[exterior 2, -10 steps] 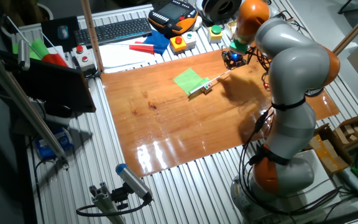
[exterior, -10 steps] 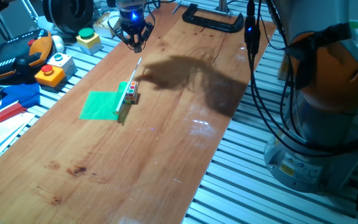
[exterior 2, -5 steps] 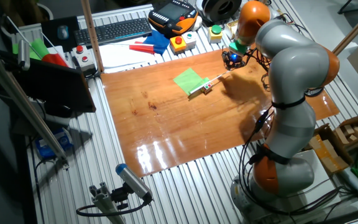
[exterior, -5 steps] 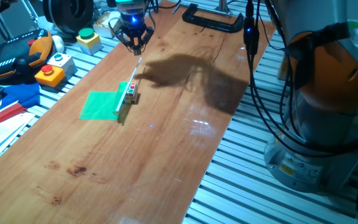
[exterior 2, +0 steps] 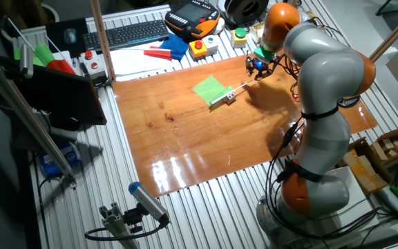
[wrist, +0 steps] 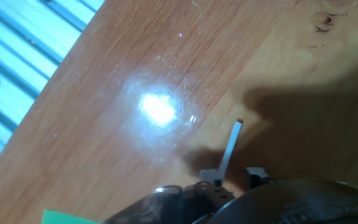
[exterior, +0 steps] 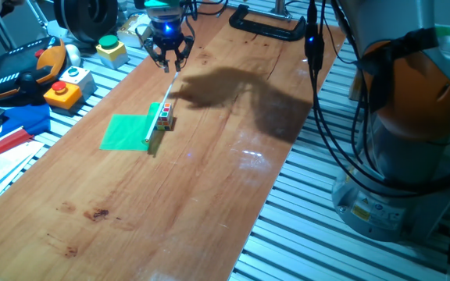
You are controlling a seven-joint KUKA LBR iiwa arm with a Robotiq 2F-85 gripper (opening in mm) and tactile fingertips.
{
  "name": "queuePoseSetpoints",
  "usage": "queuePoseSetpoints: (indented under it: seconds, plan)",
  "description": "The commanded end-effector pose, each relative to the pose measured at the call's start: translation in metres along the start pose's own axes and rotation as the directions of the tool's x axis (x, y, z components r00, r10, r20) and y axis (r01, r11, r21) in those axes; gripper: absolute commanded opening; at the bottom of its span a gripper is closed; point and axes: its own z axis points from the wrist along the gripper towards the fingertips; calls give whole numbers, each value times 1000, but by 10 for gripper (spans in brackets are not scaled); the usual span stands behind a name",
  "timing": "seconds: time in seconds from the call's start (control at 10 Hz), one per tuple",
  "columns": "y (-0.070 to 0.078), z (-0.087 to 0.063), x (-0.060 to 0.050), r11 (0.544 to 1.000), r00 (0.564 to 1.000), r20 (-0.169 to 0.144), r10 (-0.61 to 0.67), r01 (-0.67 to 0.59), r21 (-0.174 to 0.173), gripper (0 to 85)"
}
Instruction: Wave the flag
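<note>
The gripper is held spread just above the far tip of the flag, nothing being pinched. The flag is laid on the counter, a small multicoloured cube propping up its stick.

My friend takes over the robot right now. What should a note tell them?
Gripper: open, low over the free end of the stick, one finger either side; nothing held yet.
Flag: green sheet flat on the wooden table, its stick pointing toward the gripper.
Small puzzle cube: sits right by the stick, next to the sheet.
Done: gripper lined up at the stick's end.
Left: close on the stick, lift, wave.
</note>
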Motion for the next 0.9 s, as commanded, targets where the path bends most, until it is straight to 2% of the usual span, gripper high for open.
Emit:
queuePoseSetpoints:
  seconds: [0.0,0.8]
  plan:
    - [1,2,-1,1000,1000,0,13,-13,0,347]
    - [-2,19,-8,997,997,-1,74,-74,5,400]
